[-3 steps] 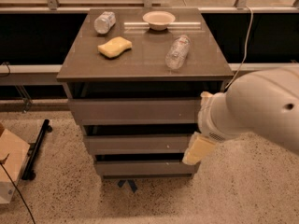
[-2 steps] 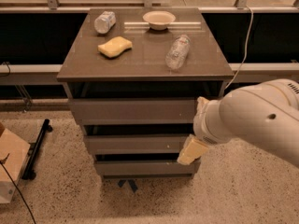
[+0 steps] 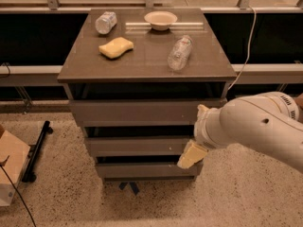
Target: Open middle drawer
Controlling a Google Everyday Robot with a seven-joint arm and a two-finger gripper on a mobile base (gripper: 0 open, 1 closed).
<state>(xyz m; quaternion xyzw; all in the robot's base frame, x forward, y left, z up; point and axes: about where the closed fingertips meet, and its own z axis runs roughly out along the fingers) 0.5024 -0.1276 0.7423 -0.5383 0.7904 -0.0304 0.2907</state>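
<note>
The gripper [image 3: 197,132] hung spread and empty at the right end of the middle drawer [image 3: 135,146] — with no handle there, its fingers [image 3: 191,155] could slip off or catch the lower drawer [image 3: 142,170] instead.

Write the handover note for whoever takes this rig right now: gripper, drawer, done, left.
Gripper: pale tip low at the right end of the wide grey-brown middle drawer front, over its lower right corner; contact cannot be told.
Drawer: looks shut, front in step with the top drawer front and lowest drawer front.
Done: approach only.
Left: catch the front's edge, pull the drawer out.
On the cabinet top: yellow sponge, white bowl, back-left clear plastic bottle, right clear plastic bottle, all away from the arm.
</note>
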